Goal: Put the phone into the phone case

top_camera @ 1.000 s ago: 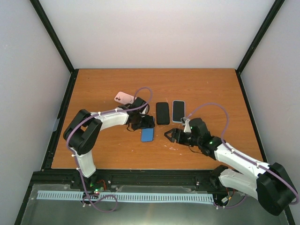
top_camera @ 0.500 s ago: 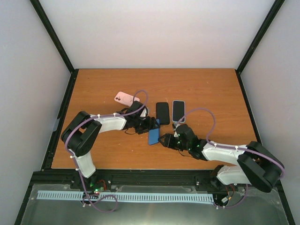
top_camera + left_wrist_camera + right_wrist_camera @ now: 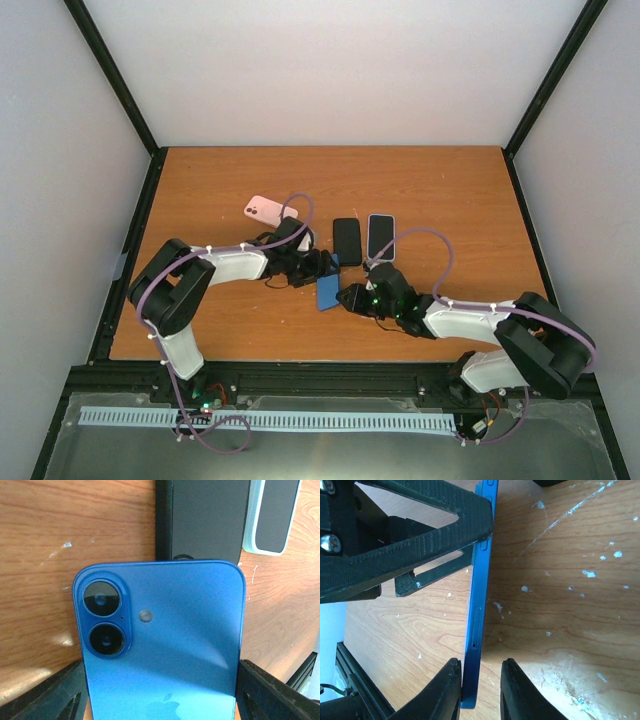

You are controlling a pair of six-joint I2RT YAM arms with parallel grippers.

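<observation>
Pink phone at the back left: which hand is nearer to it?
Left. The left hand grips the blue phone just near-right of the pink phone; the right hand sits farther right, on the blue phone's other side.

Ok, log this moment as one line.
left gripper: gripping blue phone by its sides | right gripper: jaws around phone's end, not yet clamped

Left arm [image 3: 235,262] and right arm [image 3: 465,322]: white link covers, black joint housings, purple cable [image 3: 420,230] secured by white ties.
</observation>
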